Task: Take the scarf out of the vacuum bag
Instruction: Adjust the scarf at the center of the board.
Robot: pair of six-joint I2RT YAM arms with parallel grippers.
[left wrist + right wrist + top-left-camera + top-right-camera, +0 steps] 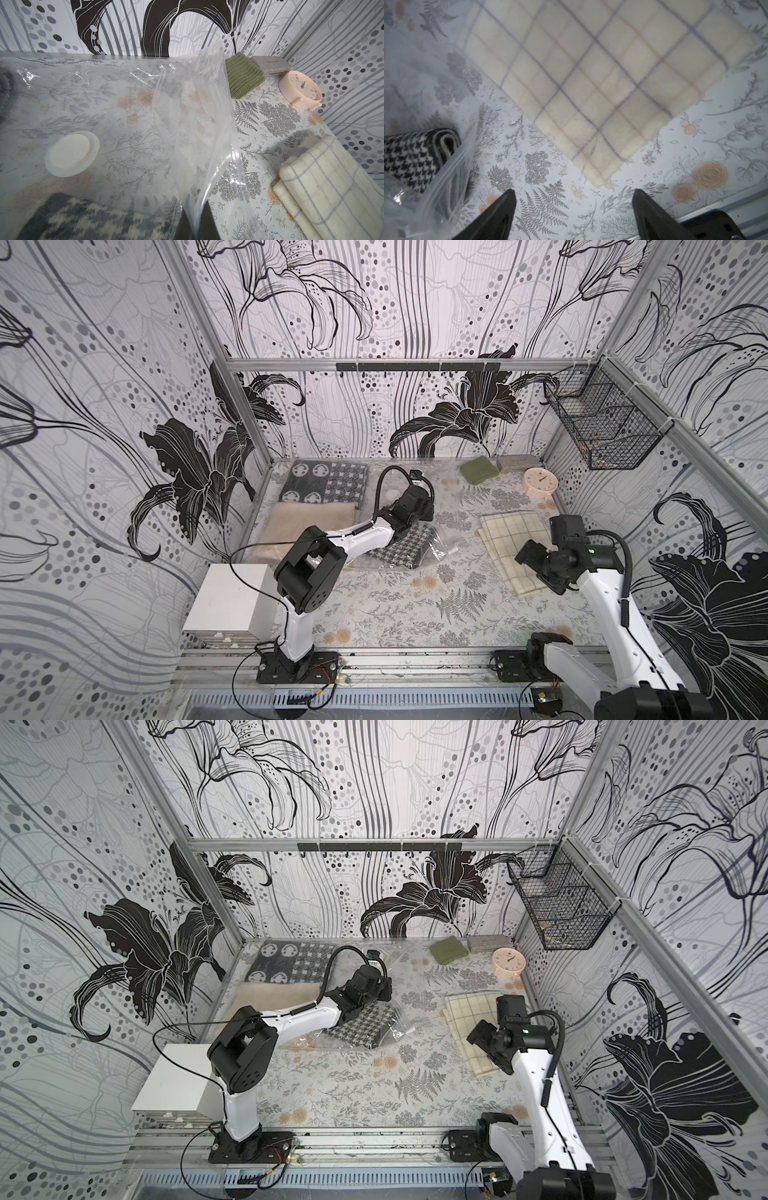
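- The vacuum bag [124,93] lies flat on the floral table [415,614], with its round white valve disc [71,152] facing up.
- My left gripper [195,227] is closed. As far as I can make out at the frame's edge, it pinches the bag's zip edge, which stands up from the rest of the bag as a crinkled flap.
- A folded houndstooth knit [405,549] sits inside the bag at its open mouth, its rolled end toward the opening.
- The cream checked scarf [513,543] is out of the bag. It lies folded flat off the bag's mouth side, near the plastic but not touching it.
- My right gripper [573,192] has its fingers spread wide with nothing between them. It hangs on the bag's mouth side, clear of the plastic, over bare table just beside a corner of the scarf.
- A green knitted cloth [242,76] and a round cream clock [301,89] sit near the bag's far corner, outside it.
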